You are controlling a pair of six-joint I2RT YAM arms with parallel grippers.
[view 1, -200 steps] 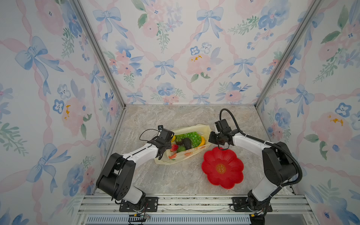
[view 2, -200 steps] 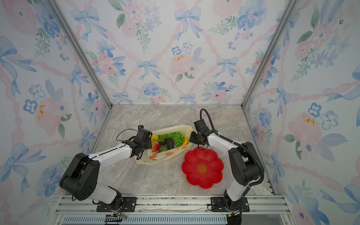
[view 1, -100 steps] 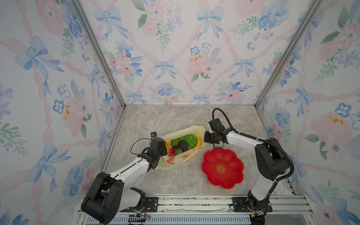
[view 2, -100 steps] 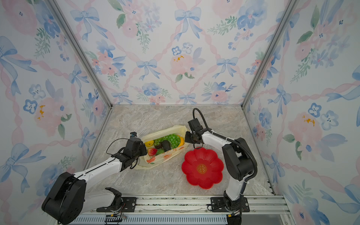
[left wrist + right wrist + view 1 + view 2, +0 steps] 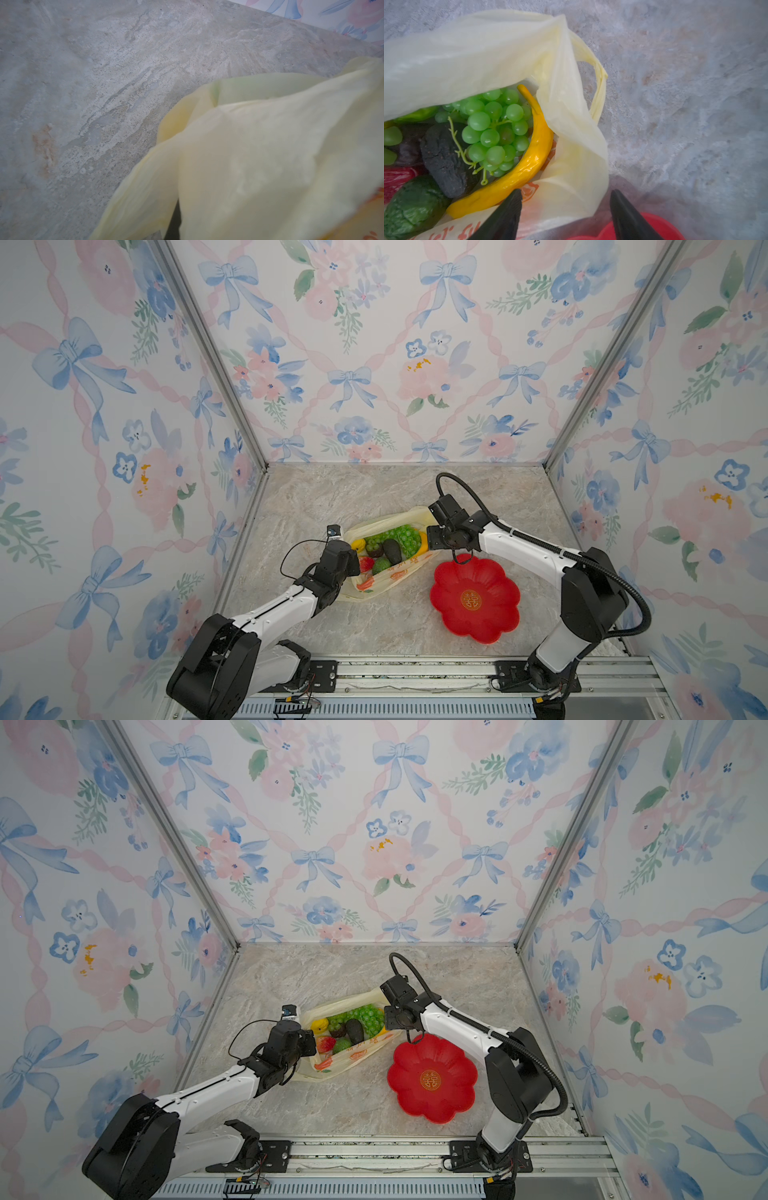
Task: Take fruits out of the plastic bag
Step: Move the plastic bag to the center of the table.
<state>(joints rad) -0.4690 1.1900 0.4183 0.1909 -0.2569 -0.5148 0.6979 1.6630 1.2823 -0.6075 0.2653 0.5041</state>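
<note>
Marble table (image 5: 332,497), around its middle: plastic bag (image 5: 395,574) lies open, fruits (image 5: 405,536) inside. The left gripper (image 5: 352,563) is clenched on the bag's rim. The right gripper (image 5: 565,192) is released, jaws apart at the opposite rim.

So the table (image 5: 332,506) I'm working on is a grey-beige marble-look slab, boxed in by flowery walls on three sides. Only two things sit straight on it. The plastic bag (image 5: 395,572) – pale yellow, crinkly, orange and red prints on its side – lies slumped around the middle, a bit over to my left. The red plate (image 5: 453,593), flower-shaped, sits flat just beside the bag on my right, nearer the front rail. Can't tell if they touch.
</note>
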